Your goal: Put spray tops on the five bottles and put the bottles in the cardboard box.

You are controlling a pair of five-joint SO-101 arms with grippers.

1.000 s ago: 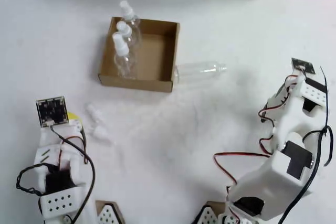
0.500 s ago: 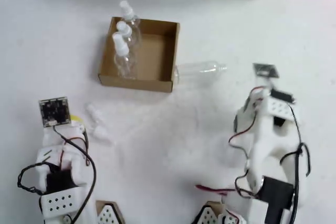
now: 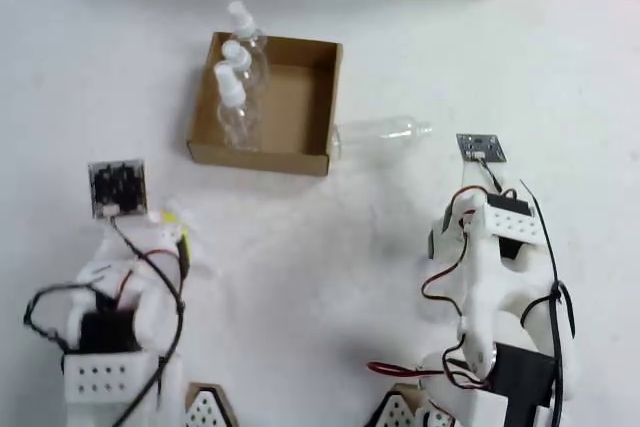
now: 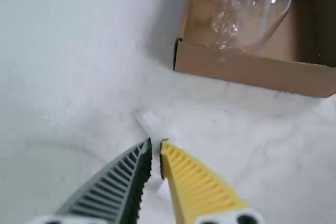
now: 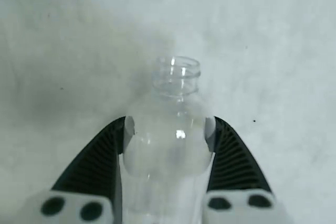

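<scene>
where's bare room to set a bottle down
Bare table in the middle, between left arm, right arm and the near wall of the cardboard box. The box's right half is free. Crowded: its left half, three capped bottles; a lying bottle outside its right wall.

No legible text, number or sign was recorded in any view. The cardboard box had plain brown walls. The clear bottles carried no readable label. The dark square boards on the arms had markings too small to resolve.
</scene>
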